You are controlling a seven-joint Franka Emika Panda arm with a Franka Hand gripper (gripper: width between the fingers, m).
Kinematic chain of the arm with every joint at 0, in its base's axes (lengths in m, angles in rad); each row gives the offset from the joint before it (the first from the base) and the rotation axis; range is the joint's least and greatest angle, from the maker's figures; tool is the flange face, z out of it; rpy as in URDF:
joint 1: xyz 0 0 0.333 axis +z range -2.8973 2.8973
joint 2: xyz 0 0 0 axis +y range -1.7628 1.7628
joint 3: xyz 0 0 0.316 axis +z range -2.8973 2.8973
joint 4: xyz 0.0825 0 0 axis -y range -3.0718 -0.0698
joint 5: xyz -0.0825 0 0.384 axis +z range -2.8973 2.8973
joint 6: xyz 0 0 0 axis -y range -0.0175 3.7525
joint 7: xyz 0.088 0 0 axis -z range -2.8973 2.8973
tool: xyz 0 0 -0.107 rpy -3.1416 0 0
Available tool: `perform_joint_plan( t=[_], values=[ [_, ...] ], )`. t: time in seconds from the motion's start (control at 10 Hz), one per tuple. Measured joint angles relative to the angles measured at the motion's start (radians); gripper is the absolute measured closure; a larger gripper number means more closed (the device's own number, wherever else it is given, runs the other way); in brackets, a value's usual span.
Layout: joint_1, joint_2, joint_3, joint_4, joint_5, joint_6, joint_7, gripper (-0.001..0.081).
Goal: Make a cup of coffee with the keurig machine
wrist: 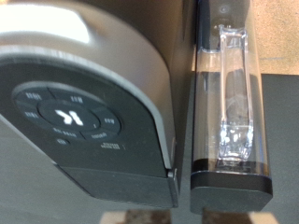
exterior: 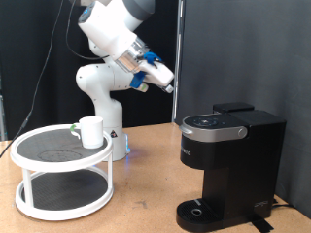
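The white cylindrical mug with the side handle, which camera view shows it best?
The exterior view: the white cylindrical mug stands on the top tier of the round white two-tier stand. The wrist view shows none of it, only the black boxy coffee maker.

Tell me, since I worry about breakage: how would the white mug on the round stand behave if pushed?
The mug looks rigid and glazed, so probably slippery and breakable. It stands upright on the top tier of the white stand, near the rim, so a hard push might slide it off. Its squat shape probably resists tipping.
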Motion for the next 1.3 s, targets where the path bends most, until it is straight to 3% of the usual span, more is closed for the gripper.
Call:
perform_joint_plan(
  t=[0.2,0.6,0.9,1.3],
  values=[
    [-0.04,-0.039,-0.034,-0.023,-0.02,-0.042,-0.007,0.0806],
    [-0.104,-0.102,-0.102,-0.033,-0.171,-0.202,-0.08,0.0806],
    [-0.117,-0.103,-0.109,-0.042,-0.16,-0.178,-0.068,0.0806],
    [-0.222,-0.135,-0.172,-0.071,-0.173,-0.212,-0.052,0.0806]
  ],
)
